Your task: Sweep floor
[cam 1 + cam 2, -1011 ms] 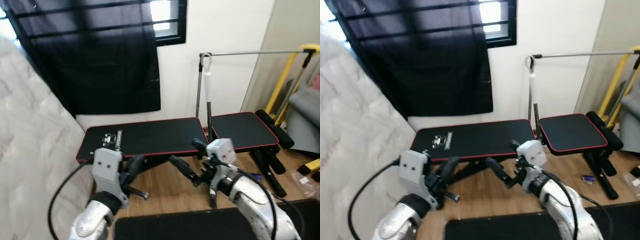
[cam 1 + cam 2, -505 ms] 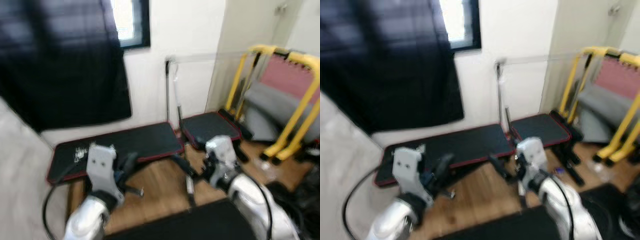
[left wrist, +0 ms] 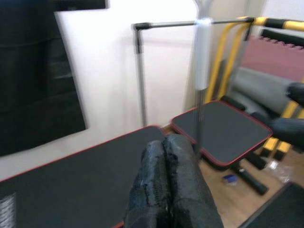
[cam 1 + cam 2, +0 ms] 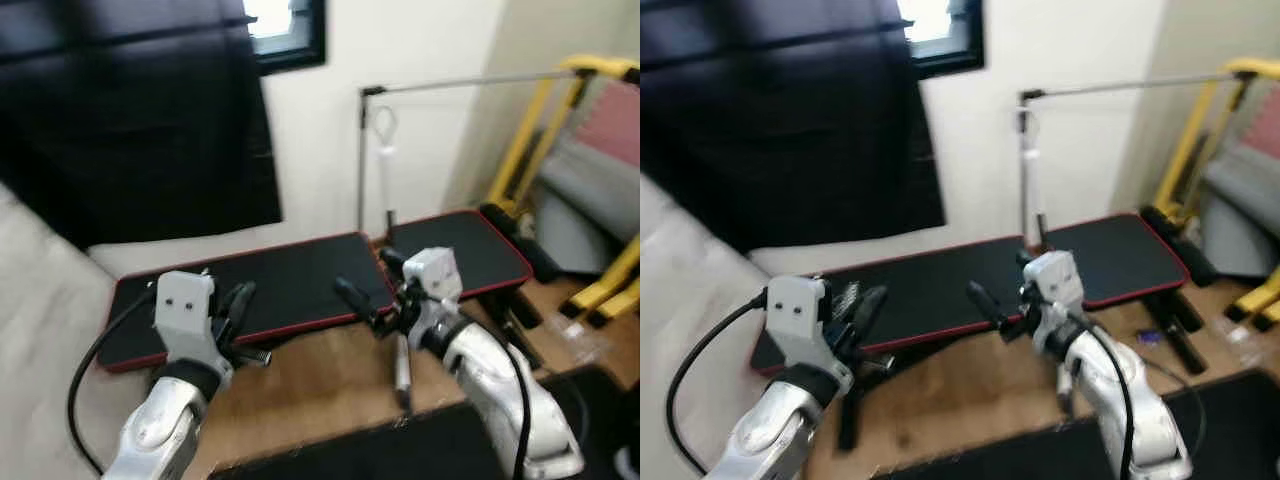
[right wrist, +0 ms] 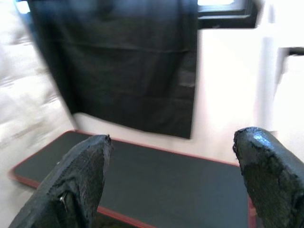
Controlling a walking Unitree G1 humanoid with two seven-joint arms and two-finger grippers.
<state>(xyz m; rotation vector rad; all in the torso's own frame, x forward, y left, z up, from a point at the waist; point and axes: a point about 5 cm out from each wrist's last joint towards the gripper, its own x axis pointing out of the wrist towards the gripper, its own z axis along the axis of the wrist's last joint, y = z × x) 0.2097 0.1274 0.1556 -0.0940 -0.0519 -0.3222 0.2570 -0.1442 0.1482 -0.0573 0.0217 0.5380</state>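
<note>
Likely light and stiff, the broom handle (image 4: pixel 386 170) at 12 o'clock suits a mid-shaft grasp; left pincer (image 3: pixel 167 190) clenched, right pincer (image 5: pixel 171 180) released.

Room in a home, used partly as gym/storage. Wood-look laminate floor (image 4: pixel 330 375), plain white wall (image 4: pixel 400 50) w/ a small black-framed window (image 4: pixel 940 40) mostly covered by a dark curtain (image 4: pixel 140 130). A quilted white mattress (image 4: pixel 40 330) leans at the robot's left. In the middle a black weight bench w/ red piping (image 4: pixel 290 285), padded in two sections, low to the floor. Behind it a thin metal rail on posts (image 4: pixel 450 85), like a clothes rack. At right, yellow tube frame (image 4: pixel 540 110) w/ grey & pink padding, prob. more exercise kit; blurred. Looks domestic, not a commercial gym.
</note>
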